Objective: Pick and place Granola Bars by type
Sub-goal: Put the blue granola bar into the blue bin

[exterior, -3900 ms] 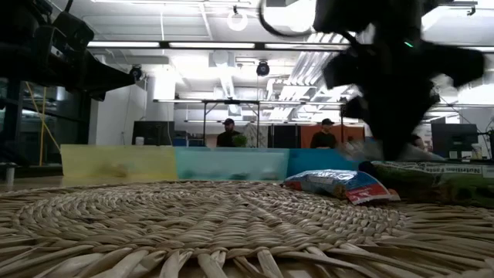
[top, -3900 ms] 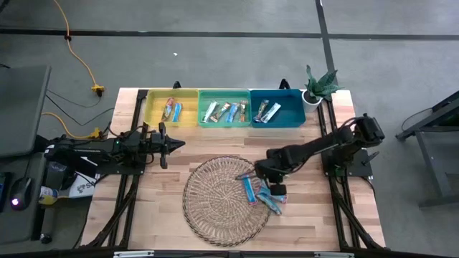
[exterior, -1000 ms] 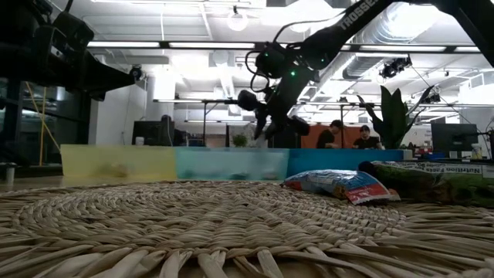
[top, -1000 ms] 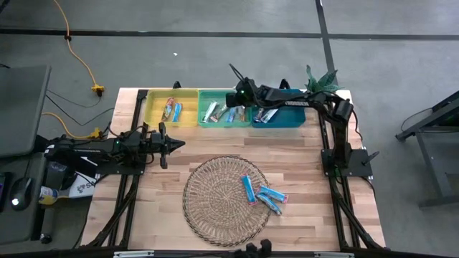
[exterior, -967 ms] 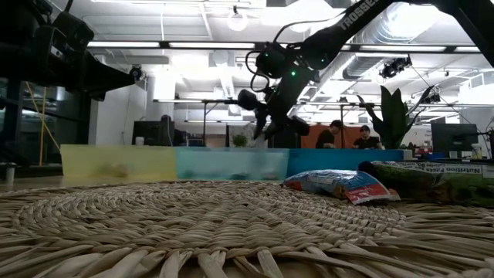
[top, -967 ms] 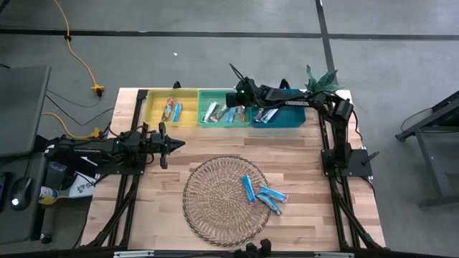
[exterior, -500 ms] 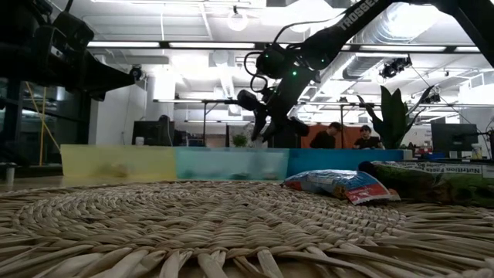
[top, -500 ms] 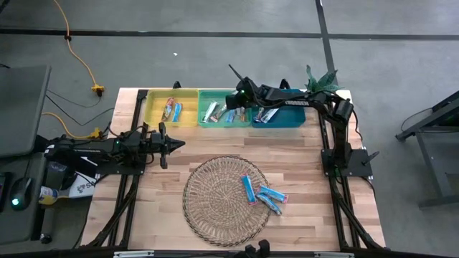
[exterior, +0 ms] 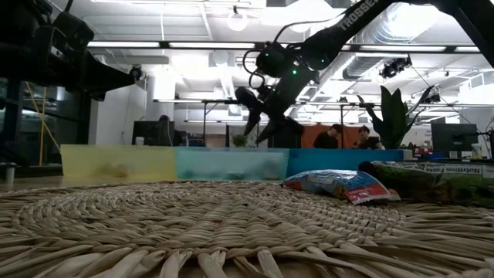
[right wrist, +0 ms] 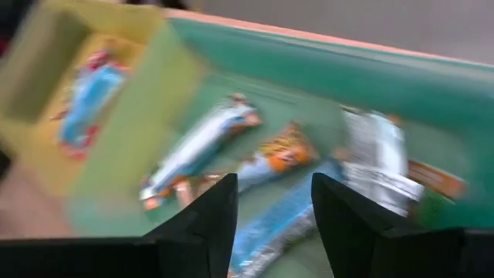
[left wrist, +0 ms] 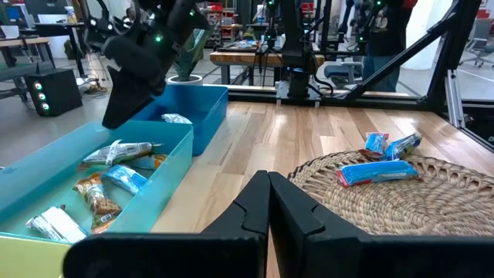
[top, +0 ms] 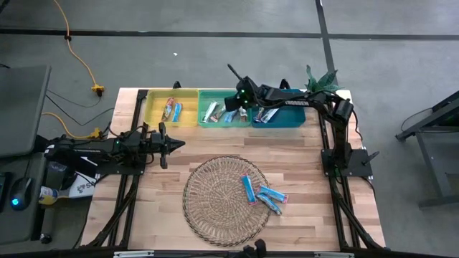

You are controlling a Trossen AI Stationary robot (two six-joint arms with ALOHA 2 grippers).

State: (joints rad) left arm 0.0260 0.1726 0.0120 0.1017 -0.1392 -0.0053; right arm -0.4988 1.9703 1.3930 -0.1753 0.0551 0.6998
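Observation:
Three Granola Bars (top: 259, 193) with blue wrappers lie flat on the right part of the round wicker mat (top: 215, 204); the low view shows them (exterior: 340, 184) too. More bars lie in the yellow bin (top: 171, 109), the green bin (top: 224, 111) and the blue bin (top: 276, 111) along the far edge. My right gripper (right wrist: 274, 224) hovers open over the green bin's right part, slanting down, with nothing between its fingers. Below it lie several bars, among them a white-teal one (right wrist: 201, 150) and an orange one (right wrist: 282, 154). My left gripper (left wrist: 268, 185) waits shut at the table's left side, pointing level.
A potted plant (top: 317, 87) stands at the far right corner beside the blue bin. Bare wood (top: 215, 143) lies between the bins and the mat. People sit in the room beyond the table (exterior: 336, 135).
My right gripper has opened over the green bin and turned far round, after moving there from over the mat. The bars on the mat have not moved.

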